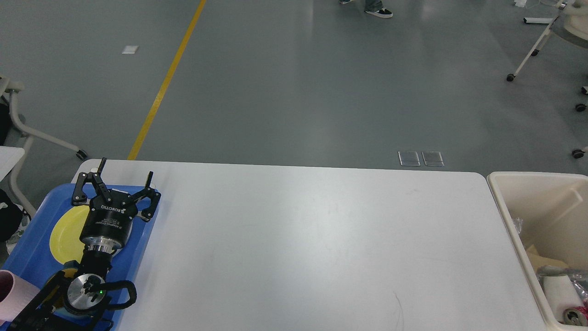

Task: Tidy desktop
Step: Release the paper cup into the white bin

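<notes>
The white desktop (312, 248) fills the middle of the head view, with nothing lying on its bare surface. My left gripper (125, 168) is open and empty, its fingers spread above the far end of a blue tray (34, 243) at the desktop's left edge. The tray holds a yellow plate (64, 234) and a pink cup (14, 294). My right gripper is out of view.
A beige bin (510, 216) stands against the desktop's right edge and holds crumpled waste and a white roll (558, 294). Grey floor with a yellow line (161, 92) lies beyond the far edge. Chair legs on castors (528, 57) stand at the far right.
</notes>
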